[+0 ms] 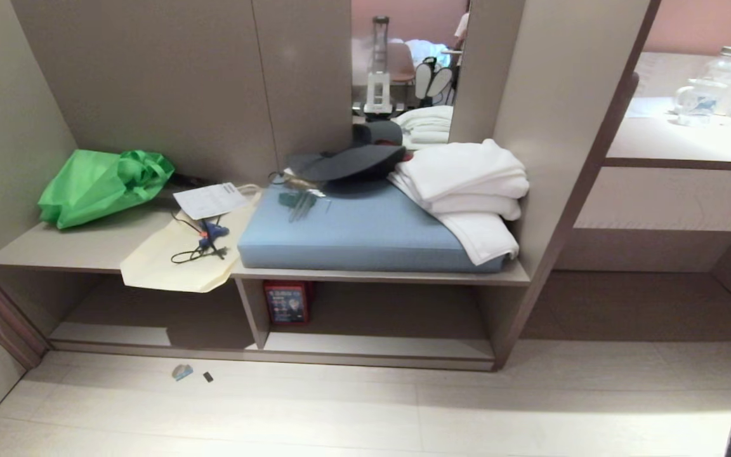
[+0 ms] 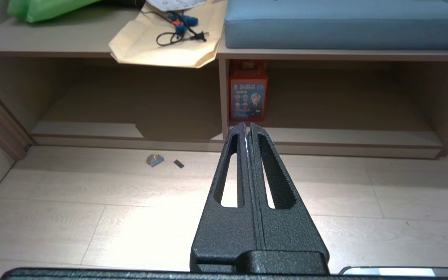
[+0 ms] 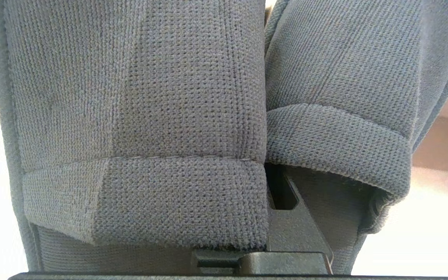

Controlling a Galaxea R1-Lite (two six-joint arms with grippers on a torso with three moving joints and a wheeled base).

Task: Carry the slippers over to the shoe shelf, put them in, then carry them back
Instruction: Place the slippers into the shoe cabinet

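Head view. The shoe shelf (image 1: 378, 346) is the low cubby of the built-in unit, split by a vertical divider (image 1: 252, 311); a red box (image 1: 287, 302) stands just beside the divider in the right-hand bay. On the bench above lie a green bag (image 1: 102, 184), a cream paper bag (image 1: 175, 260) with a cable on it, a blue cushion (image 1: 365, 231), a black hat (image 1: 349, 162) and folded white towels (image 1: 467, 184). Neither gripper appears here; a dark edge at the lower right corner cannot be identified.

Left wrist view. The left gripper (image 2: 247, 126) has its fingers pressed together with nothing between them. Beyond the fingertips lies the shoe shelf (image 2: 325, 136), with the red box (image 2: 248, 91) straight ahead of them. Two small scraps (image 2: 156, 160) lie on the floor, off to one side of the fingers.

Right wrist view. The slippers (image 3: 161, 116) fill the frame, their grey knit bands lying over the right gripper (image 3: 282, 194). Its fingers are closed, pinching the pair, side by side and touching.
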